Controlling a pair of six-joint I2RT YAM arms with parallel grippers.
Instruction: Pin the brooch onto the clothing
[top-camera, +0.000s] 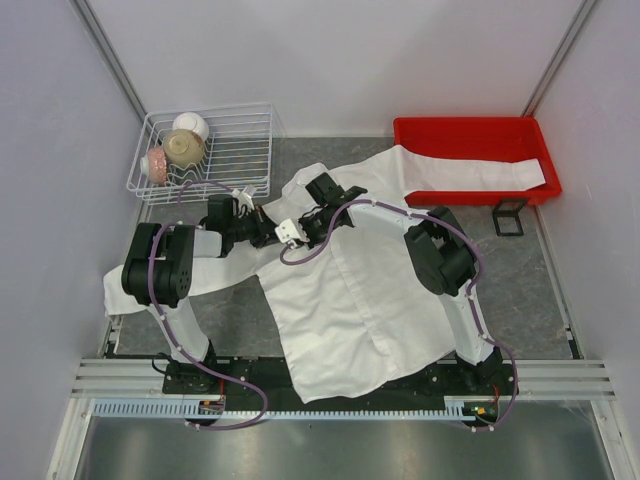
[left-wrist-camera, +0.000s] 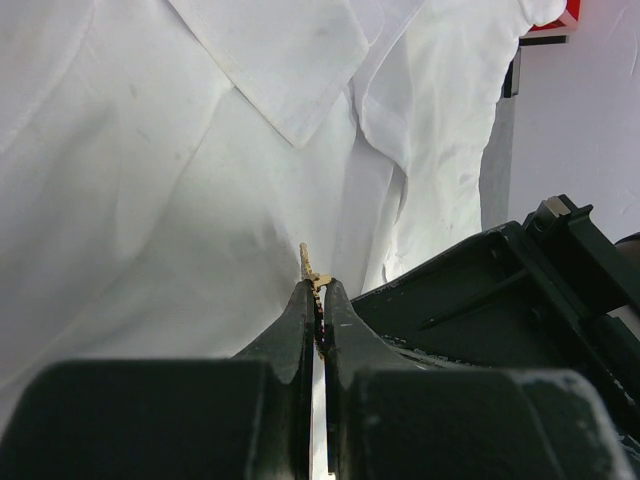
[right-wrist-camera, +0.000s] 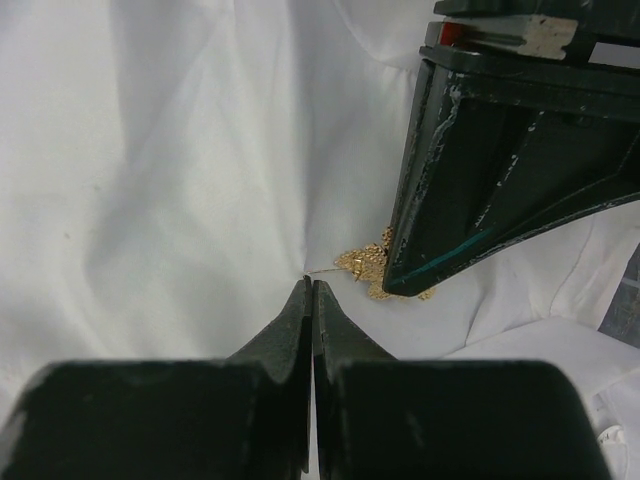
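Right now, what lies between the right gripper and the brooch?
Right wrist view: only bare white shirt and a thin wire reaching from the brooch to the shut right gripper.

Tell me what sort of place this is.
Probably a robot test cell: left arm and right arm bolted at the table edge, plain walls closing it in, staged props: wire basket, red tray.

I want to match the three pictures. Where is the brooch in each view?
Top external: too small to see; look at the left gripper.
Left wrist: the brooch at centre, pinched in that gripper's tips.
Right wrist: just right of centre, beside the left gripper's finger.
Shared landmark: the left gripper.
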